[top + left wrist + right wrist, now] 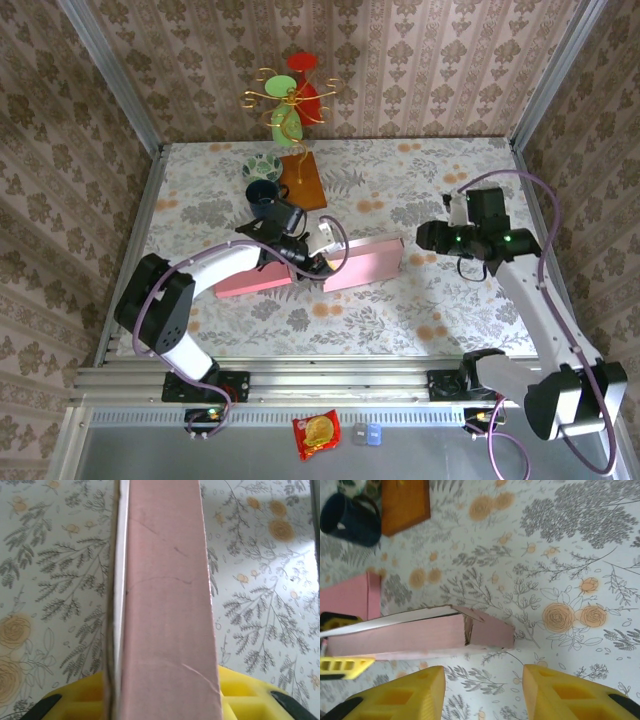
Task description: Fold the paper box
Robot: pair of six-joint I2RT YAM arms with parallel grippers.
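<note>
Starting with the top view, the paper box (360,265) is seen lying across the middle of the bench (430,180), with the left pincer (305,262) set on its left end and the right pincer (425,238) just off its right end, not touching. In the left wrist view, the box's narrow pink body (165,605) is held between the yellow fingers (240,690). In the right wrist view, the right pincer (485,695) is partly open with nothing between its fingers, and the loose end flap (490,632) lies just ahead. The card is judged light, thin and easily creased — it is best taken by the wall edges and pushed along the scored folds, not squeezed across the hollow body.
</note>
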